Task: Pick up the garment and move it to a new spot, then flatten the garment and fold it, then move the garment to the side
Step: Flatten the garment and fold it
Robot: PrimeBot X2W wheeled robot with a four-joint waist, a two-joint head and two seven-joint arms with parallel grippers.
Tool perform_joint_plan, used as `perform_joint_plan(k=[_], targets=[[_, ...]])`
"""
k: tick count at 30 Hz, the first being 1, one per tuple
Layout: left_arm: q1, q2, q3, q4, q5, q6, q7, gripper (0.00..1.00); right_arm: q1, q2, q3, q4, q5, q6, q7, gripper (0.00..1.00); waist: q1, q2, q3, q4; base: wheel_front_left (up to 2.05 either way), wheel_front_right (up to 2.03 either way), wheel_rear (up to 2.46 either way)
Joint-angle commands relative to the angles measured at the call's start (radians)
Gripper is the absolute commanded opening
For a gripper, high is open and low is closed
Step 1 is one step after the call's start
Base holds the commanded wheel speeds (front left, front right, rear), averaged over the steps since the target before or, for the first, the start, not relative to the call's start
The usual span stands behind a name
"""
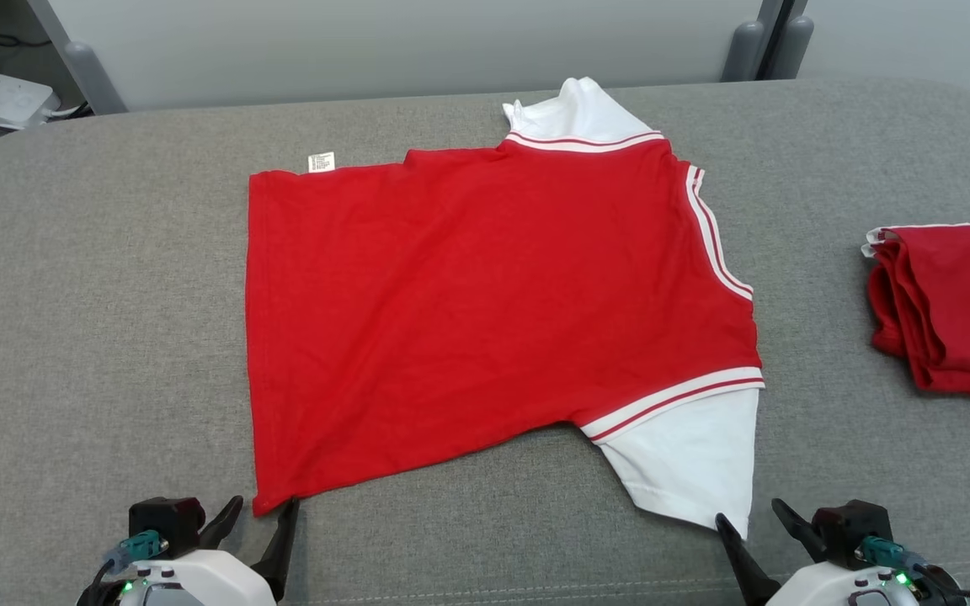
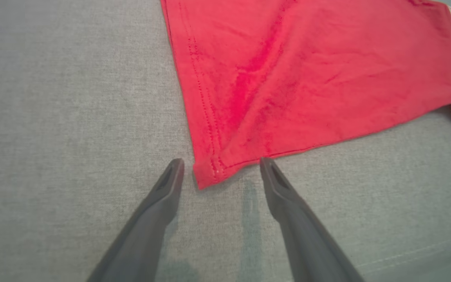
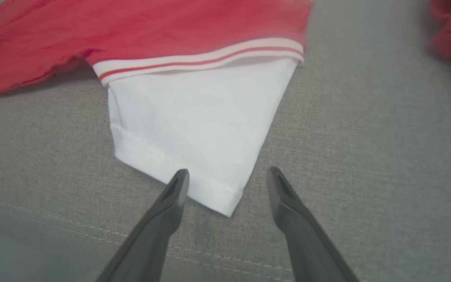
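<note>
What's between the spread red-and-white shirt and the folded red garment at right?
Only bare grey fabric surface separates red-and-white shirt from folded red garment; head view.

The pad (image 1: 98, 295) lies bare in a wide strip left of the shirt (image 1: 485, 311), from near edge to far, and in a narrower band on the right, between the shirt and the folded red pile (image 1: 952, 307) at the right edge. Near, a bare wedge runs under the slanting hem between the left gripper (image 1: 264, 502) and the right gripper (image 1: 747, 510). The hem corner sits between the left one's spread fingers, and the tip of the white sleeve (image 1: 687, 454) between the right one's.
</note>
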Motion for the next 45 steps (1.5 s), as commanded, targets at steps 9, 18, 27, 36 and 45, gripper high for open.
perform_joint_plan(k=[9,18,27,36,45], targets=[[-0.097,0.016,0.022,0.072,-0.024,-0.034,-0.025,1.0,-0.098,0.013,0.059,0.107,0.017,0.004,-0.008,1.0,0.0,0.0,0.024,-0.008,0.0,0.0,0.0],[-0.135,0.017,-0.004,0.107,-0.01,-0.047,-0.04,1.0,-0.158,0.03,0.092,0.215,0.036,0.004,-0.025,1.0,0.0,0.0,0.035,-0.004,0.0,0.0,0.0],[-0.13,0.022,-0.031,0.112,-0.004,-0.055,-0.046,0.0,-0.152,0.025,0.09,0.249,0.082,0.004,-0.036,0.0,0.0,0.0,0.036,-0.004,0.0,0.0,0.0],[0.004,0.07,-0.029,-0.041,-0.015,-0.012,0.014,0.0,0.018,0.003,-0.032,0.06,0.102,0.004,-0.002,0.0,0.0,0.0,0.03,-0.003,0.0,0.0,0.0],[0.119,0.154,0.0,-0.312,-0.072,0.033,0.193,0.0,0.167,0.031,-0.134,-0.253,0.098,0.004,0.154,0.0,0.0,0.0,0.052,-0.007,0.0,0.0,0.0]])
